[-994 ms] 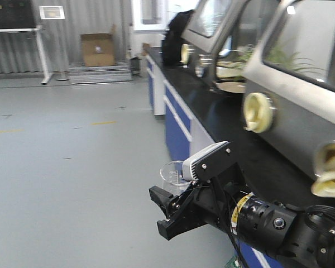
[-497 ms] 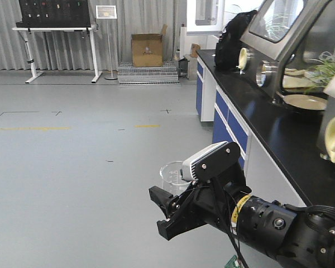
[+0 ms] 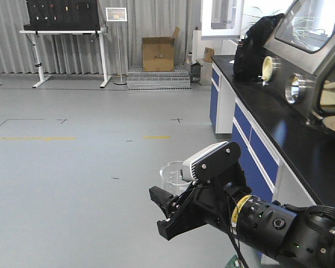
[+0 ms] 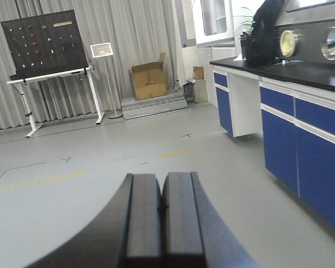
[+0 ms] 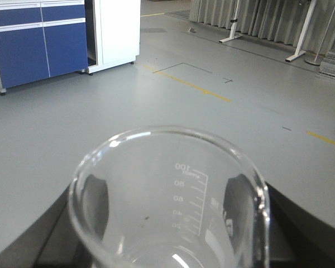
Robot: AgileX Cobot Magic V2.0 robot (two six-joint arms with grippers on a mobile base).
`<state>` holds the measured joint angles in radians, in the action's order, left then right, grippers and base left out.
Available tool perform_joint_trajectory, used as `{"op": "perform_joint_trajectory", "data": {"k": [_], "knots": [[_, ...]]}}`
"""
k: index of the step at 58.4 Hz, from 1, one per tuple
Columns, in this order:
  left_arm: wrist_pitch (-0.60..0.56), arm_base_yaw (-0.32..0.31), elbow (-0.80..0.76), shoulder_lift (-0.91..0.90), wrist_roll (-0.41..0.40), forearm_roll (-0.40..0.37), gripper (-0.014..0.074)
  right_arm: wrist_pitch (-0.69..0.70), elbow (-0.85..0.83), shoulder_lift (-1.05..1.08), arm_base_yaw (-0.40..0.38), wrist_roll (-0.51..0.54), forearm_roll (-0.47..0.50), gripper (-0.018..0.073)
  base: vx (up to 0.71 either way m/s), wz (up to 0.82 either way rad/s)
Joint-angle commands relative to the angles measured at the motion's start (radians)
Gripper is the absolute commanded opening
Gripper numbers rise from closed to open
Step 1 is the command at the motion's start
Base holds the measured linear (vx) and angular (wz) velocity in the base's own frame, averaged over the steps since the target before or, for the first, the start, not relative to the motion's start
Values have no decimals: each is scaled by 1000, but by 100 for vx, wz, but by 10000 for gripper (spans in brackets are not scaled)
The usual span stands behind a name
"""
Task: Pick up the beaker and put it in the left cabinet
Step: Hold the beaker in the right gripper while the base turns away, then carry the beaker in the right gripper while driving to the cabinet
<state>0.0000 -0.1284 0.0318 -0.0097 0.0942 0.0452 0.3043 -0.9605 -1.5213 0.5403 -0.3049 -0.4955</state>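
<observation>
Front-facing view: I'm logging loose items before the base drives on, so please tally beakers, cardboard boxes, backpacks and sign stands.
Beaker: 1
Cardboard boxes: 2
Backpack: 1
Sign stand: 1
Total: 5

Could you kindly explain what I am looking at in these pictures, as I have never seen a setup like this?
This is a two-armed robot on a mobile base in a lab. The front view shows its right gripper holding a clear glass beaker. The right wrist view looks into that beaker from just above its rim. The left wrist view shows the left gripper, closed and empty. On the right, a black counter carries a black backpack.
</observation>
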Motion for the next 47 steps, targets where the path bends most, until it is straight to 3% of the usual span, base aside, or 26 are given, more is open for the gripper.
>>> {"op": "perform_joint_trajectory", "data": {"k": [1, 47], "knots": [[-75, -1, 16, -19, -3, -3, 1, 75, -29, 41, 0, -1, 8, -9, 56, 7], [-75, -1, 16, -19, -3, -3, 1, 77, -29, 41, 0, -1, 8, -9, 64, 10]]}}
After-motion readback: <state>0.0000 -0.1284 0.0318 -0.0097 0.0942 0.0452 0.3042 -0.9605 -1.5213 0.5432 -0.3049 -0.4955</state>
